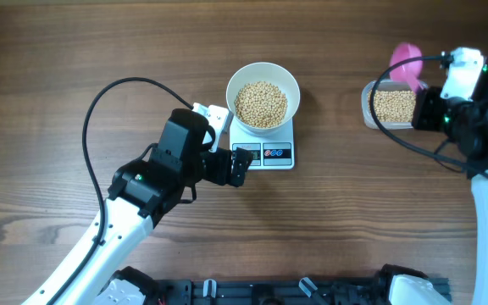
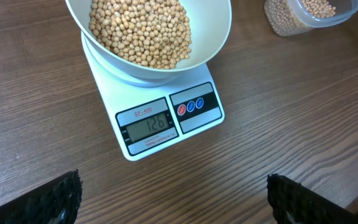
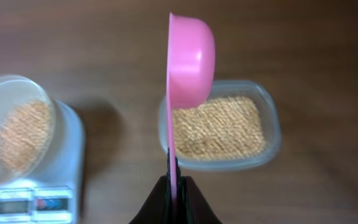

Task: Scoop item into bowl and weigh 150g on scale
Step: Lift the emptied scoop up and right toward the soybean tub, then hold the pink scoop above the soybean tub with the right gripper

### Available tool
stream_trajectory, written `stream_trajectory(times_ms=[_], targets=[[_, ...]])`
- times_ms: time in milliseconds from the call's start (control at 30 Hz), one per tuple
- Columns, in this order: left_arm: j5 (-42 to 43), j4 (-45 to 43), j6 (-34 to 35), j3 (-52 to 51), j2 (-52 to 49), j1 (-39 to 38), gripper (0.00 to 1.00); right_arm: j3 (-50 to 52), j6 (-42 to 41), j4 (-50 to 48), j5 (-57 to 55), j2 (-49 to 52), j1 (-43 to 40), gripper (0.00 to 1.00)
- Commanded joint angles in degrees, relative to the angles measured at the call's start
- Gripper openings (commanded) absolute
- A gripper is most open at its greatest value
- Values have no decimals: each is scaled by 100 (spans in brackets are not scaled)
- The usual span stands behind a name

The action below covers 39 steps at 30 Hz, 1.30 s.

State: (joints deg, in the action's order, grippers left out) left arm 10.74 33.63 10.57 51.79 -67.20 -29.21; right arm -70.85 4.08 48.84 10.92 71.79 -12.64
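Observation:
A white bowl (image 1: pixel 263 78) holding pale-tan beans (image 1: pixel 261 103) sits on the white scale (image 1: pixel 265 146); the same bowl (image 2: pixel 213 37) and beans (image 2: pixel 140 28) fill the top of the left wrist view, where the scale (image 2: pixel 166 121) has its display lit. My left gripper (image 1: pixel 241 166) hovers open just in front of the scale, with nothing between its fingers (image 2: pixel 58 199). My right gripper (image 3: pixel 174 199) is shut on the handle of a pink scoop (image 3: pixel 190 56), held on edge above a clear tub (image 3: pixel 219 127) of beans. The overhead view shows the scoop (image 1: pixel 407 61) over the tub (image 1: pixel 391 106).
Wooden table (image 1: pixel 100 51) all around. Black cables loop from each arm, one at the left (image 1: pixel 100 110) and one past the tub (image 1: pixel 396 135). A dark rail (image 1: pixel 269 292) runs along the front edge.

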Motion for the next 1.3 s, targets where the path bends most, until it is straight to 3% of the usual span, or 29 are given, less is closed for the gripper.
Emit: stream_trajectory(times_ms=[0, 400, 767, 1267], targets=[[-33, 0, -111, -7, -9, -24, 100, -81, 852, 240, -479, 345, -173, 4], [-33, 0, -111, -7, -9, -24, 100, -81, 1086, 490, -1311, 1655, -184, 4], [-33, 0, -111, -7, -9, -24, 100, -81, 918, 350, -1294, 1814, 197, 4], [-33, 0, -111, -7, -9, -24, 100, -81, 918, 306, -24, 1814, 385, 4]])
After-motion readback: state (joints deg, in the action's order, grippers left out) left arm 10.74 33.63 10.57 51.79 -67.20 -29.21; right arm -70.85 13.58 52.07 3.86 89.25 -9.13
